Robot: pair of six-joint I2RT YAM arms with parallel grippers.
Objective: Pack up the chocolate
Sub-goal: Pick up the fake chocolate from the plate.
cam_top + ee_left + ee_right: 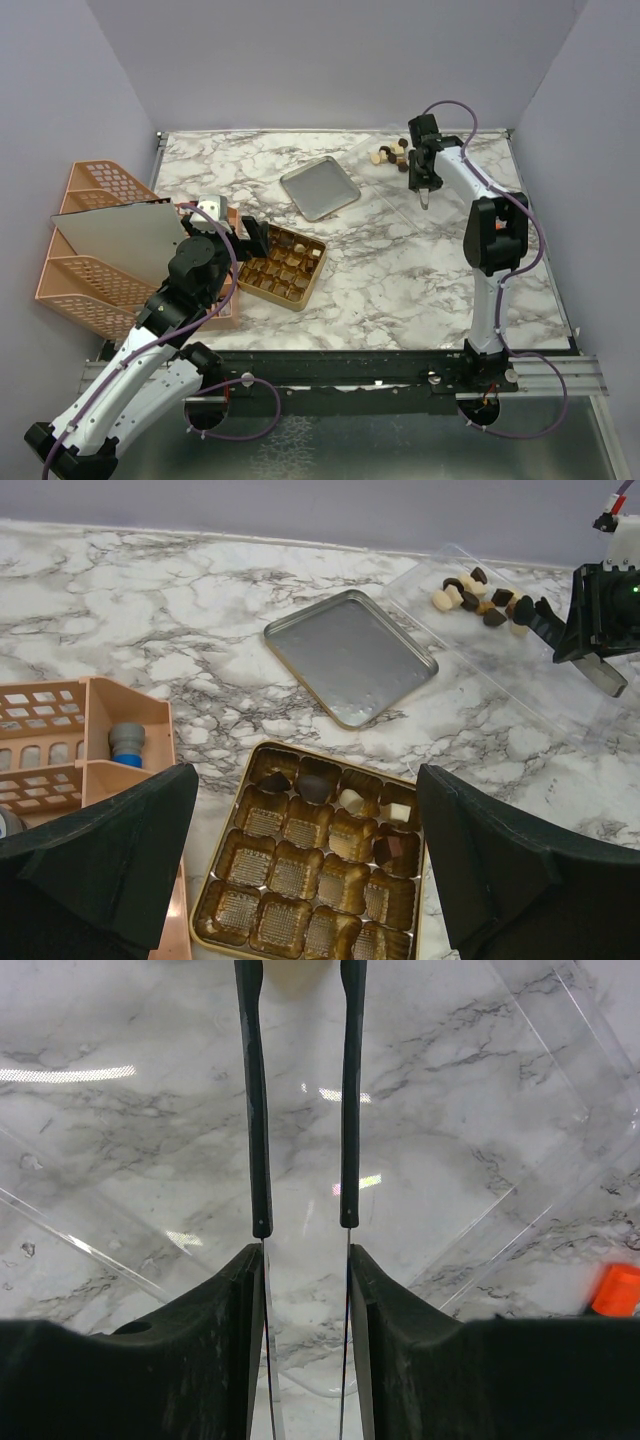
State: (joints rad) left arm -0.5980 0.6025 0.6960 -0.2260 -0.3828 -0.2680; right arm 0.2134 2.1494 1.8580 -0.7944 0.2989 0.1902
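Loose chocolate (392,153) lies in a small pile (485,600) on a clear plastic sheet at the far right. The golden tray (312,278) holds several pieces (350,800) in its far two rows. My left gripper (305,780) hangs wide open over the tray's left end, holding nothing. My right gripper (425,195) hovers above the sheet, just near-side and right of the pile. Its thin fingers (255,1110) stand parallel. A cream piece (295,972) fills the gap between them at the top edge of the right wrist view.
A silver square lid (320,188) lies upturned between the tray and the pile. Peach mesh organisers (95,240) with a grey board stand at the left edge. The clear sheet (560,680) spreads toward the right. Something small and orange (620,1290) sits beside the sheet.
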